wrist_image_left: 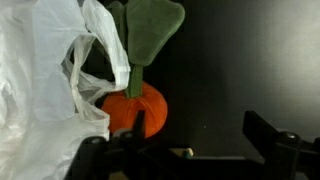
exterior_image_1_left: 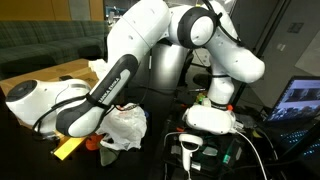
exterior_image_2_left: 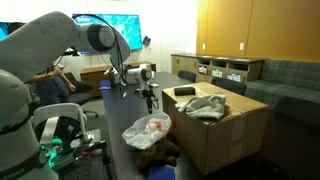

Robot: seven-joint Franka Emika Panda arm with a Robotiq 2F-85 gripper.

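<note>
So in an exterior view the big glossy white-and-black arm (exterior_image_1_left: 100, 95) blocks most of the action, and I can't make out the gripper there, just a crinkly white plastic bag (exterior_image_1_left: 125, 125) slumped on the dark tabletop with a flat yellow strip (exterior_image_1_left: 65, 148) near it. In an exterior view from further back, the gripper (exterior_image_2_left: 151, 100) hangs just above the plastic bag (exterior_image_2_left: 147, 130), which sits on a long dark table (exterior_image_2_left: 115, 112) next to a closed brown cardboard box (exterior_image_2_left: 235, 125); too small to read the jaws here. The wrist view is the good one: a round, fuzzy orange toy (wrist_image_left: 135, 108) with a floppy green leaf (wrist_image_left: 150, 30), felt by the look of it, lies on the black surface, tucked right against the thin, wrinkled bag (wrist_image_left: 40, 70). The gripper (wrist_image_left: 182, 140) has its dark fingers spread wide apart with nothing pinched between them, the orange toy sitting just by one finger.
</note>
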